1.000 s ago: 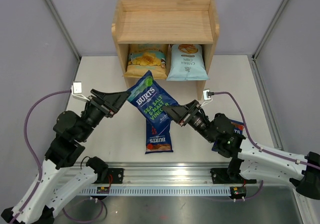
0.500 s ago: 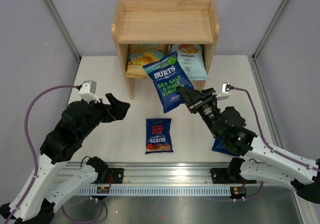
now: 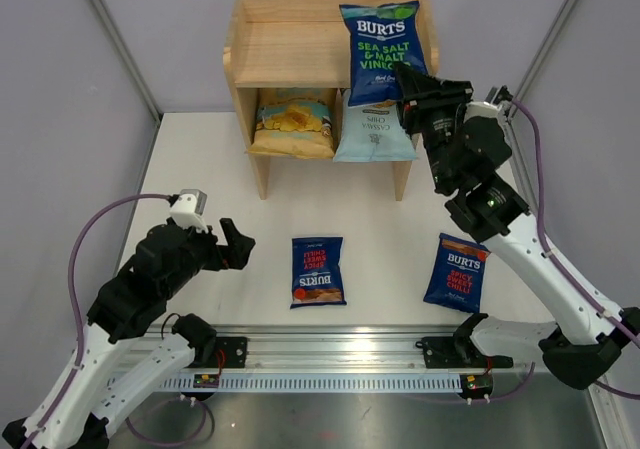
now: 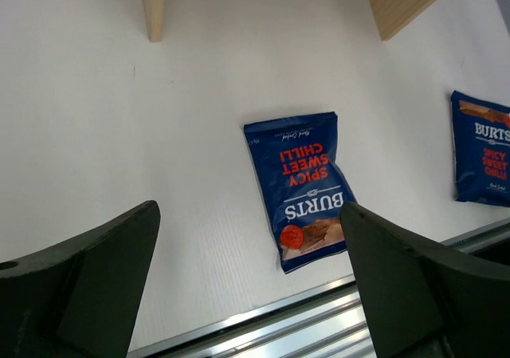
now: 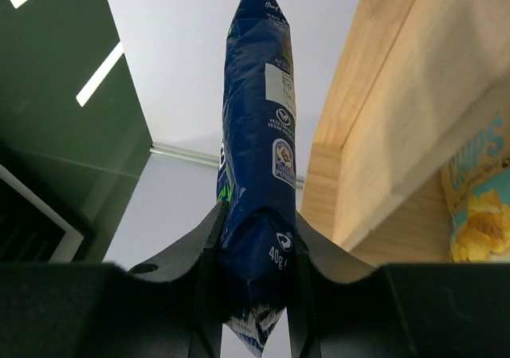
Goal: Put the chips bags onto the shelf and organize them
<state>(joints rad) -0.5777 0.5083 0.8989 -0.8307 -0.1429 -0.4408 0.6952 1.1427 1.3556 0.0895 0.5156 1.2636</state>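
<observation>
The light natural-wood two-tier shelf (image 3: 300, 54) is rigid and flat-boarded. At its upper tier's right end the glossy dark blue "BURTS" sea-salt bag (image 3: 385, 44) stands upright, pinched low on its right side by the right gripper (image 5: 255, 254). It is probably light, puffy, slippery and crushable, so the seams look safest to hold. Two small dark blue chilli bags (image 3: 318, 269) (image 3: 457, 272) lie flat on the white table (image 3: 200, 169). The left gripper (image 3: 236, 244) hovers with jaws spread wide, empty.

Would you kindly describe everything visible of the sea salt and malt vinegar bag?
A glossy, puffy dark blue BURTS bag with green and white lettering. It is upright, label toward the top camera, over the right end of the shelf's upper tier. The right tool pinches its right edge, low down; contact with the shelf is unclear.
</observation>
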